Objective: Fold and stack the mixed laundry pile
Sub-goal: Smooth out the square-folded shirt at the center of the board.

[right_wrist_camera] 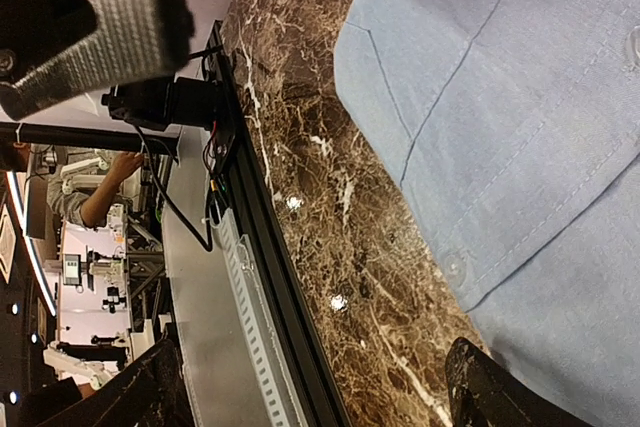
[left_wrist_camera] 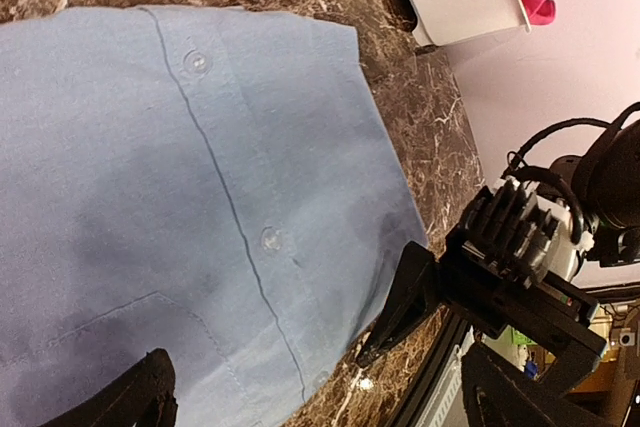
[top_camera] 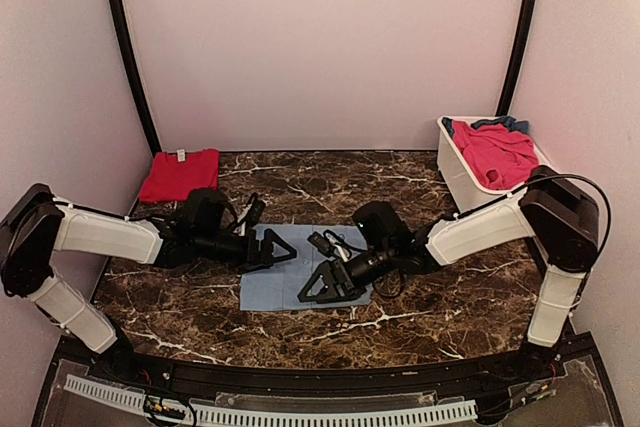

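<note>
A: Where's the light-blue shirt (top_camera: 262,287)?

B: It lies flat on the marble table (top_camera: 450,297), centre and towards the near side. It's folded to a rectangle, button placket and a pocket seam facing up.

A: Left gripper (top_camera: 285,250)?

B: Low over the shirt's far-left part. The left wrist view shows its fingers (left_wrist_camera: 140,397) spread wide, with only cloth beneath them and nothing pinched.

A: Right gripper (top_camera: 318,285)?

B: Over the shirt's near-right part, tips pointing left, close to the left gripper. Its fingers (right_wrist_camera: 500,392) are also wide apart and hold nothing. Can't tell whether they touch the cloth.

A: Rest of the laundry?

B: A folded red garment (top_camera: 180,175) sits at the far-left corner, well apart from the shirt. The white tub (top_camera: 460,187) at far right holds a crumpled pink-red garment (top_camera: 497,154), with a darker blue piece (top_camera: 515,125) at its far edge.
</note>
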Motion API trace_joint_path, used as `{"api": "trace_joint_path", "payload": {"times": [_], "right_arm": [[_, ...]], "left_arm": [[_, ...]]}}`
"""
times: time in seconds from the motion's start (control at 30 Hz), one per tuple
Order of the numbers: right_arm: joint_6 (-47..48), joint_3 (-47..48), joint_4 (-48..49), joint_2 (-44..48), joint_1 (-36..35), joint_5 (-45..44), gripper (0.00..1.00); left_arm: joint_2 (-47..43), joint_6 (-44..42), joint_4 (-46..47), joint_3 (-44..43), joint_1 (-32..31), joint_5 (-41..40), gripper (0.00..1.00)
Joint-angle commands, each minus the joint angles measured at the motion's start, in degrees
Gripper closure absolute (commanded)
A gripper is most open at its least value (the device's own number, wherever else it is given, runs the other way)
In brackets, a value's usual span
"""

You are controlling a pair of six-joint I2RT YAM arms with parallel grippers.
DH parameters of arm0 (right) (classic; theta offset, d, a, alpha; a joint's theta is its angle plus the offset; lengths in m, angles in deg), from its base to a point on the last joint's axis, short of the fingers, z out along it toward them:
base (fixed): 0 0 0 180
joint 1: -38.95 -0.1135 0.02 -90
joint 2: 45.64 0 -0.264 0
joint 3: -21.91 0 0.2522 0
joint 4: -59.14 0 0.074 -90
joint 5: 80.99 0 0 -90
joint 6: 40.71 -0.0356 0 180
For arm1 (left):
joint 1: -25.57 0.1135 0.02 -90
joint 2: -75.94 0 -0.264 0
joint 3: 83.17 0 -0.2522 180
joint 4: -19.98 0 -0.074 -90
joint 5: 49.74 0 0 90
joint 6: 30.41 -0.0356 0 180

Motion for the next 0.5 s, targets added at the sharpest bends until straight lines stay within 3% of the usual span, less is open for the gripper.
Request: {"api": "trace_joint_path", "payload": {"times": [0.0, 0.33, 0.4, 0.47], "right_arm": [[-3.2, -2.7, 11.4, -3.9, 1.4, 2.0, 0.11], [-19.1, -15.9, 38.9, -11.7, 2.5, 5.5, 0.14], [-19.0, -17.2, 38.7, -8.1, 2.3, 4.8, 0.15], [-14.9, -16.6, 30.3, -2.1, 2.2, 2.9, 0.15]], "left_arm": [[4.5, 3.9, 6.9, 2.2, 1.4, -0.3, 0.01], [13.1, 7.2, 17.6, 7.4, 7.6, 3.5, 0.01], [11.0, 6.4, 16.3, 7.4, 7.7, 2.9, 0.01], [7.0, 3.8, 10.8, 5.5, 7.8, 0.9, 0.01]]}}
